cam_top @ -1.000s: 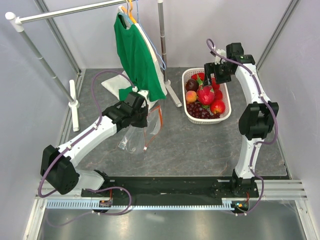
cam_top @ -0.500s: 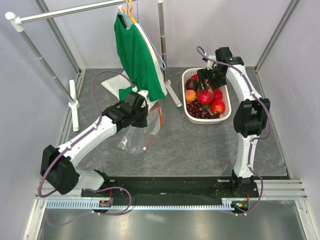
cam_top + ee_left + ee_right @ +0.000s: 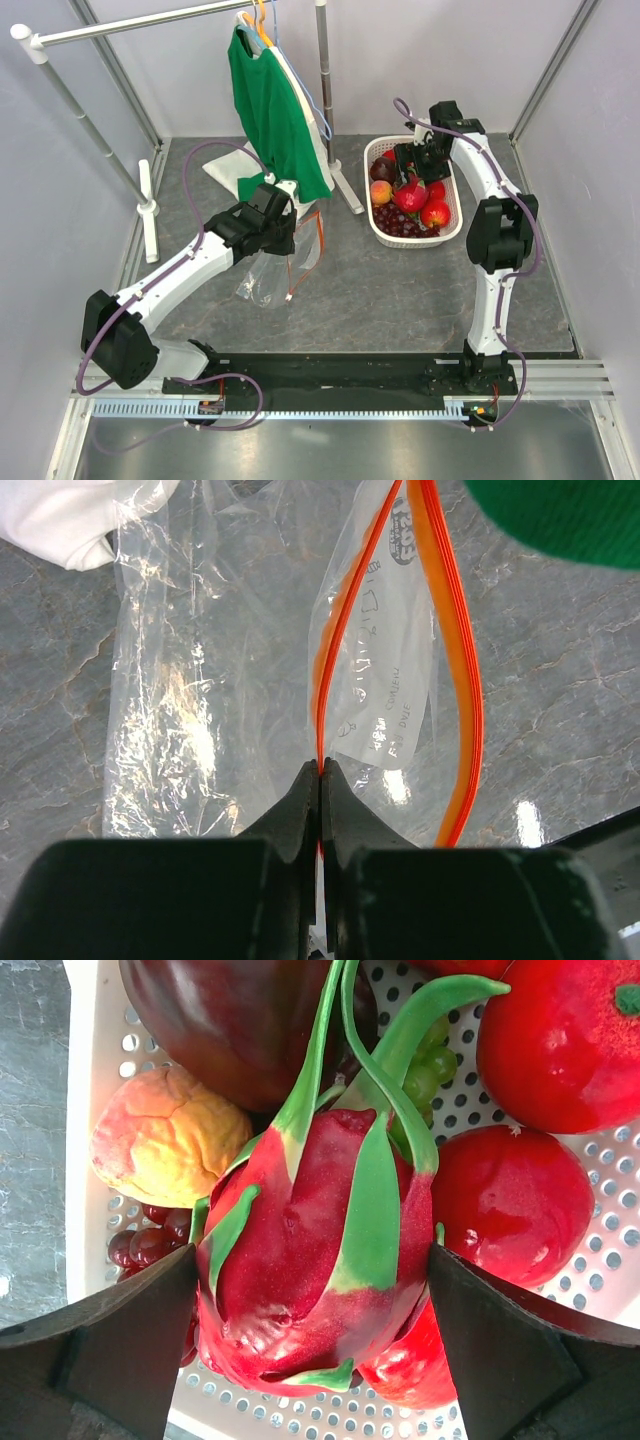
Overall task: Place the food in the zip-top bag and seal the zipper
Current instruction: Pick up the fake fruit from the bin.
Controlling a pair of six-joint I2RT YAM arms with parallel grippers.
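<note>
Pink dragon fruit (image 3: 310,1250) lies in the white basket (image 3: 90,1080) between the jaws of the right gripper (image 3: 312,1260), which is opened wide. The left gripper (image 3: 320,770), fully closed, pinches the zipper (image 3: 335,640) of the zip-top bag (image 3: 200,680).

One zip-top bag (image 3: 200,680), one basket (image 3: 85,1060), one dragon fruit (image 3: 310,1260), one green shirt (image 3: 270,110).

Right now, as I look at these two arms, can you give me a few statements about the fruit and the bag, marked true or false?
1. The left tool is clamped on the orange zipper. True.
2. The right tool is shut on the dragon fruit. False: its jaws stand wide open, one on each side of the fruit.
3. The dragon fruit lies inside the bag. False: it sits in the white basket.
4. The bag's mouth gapes open. True.
</note>
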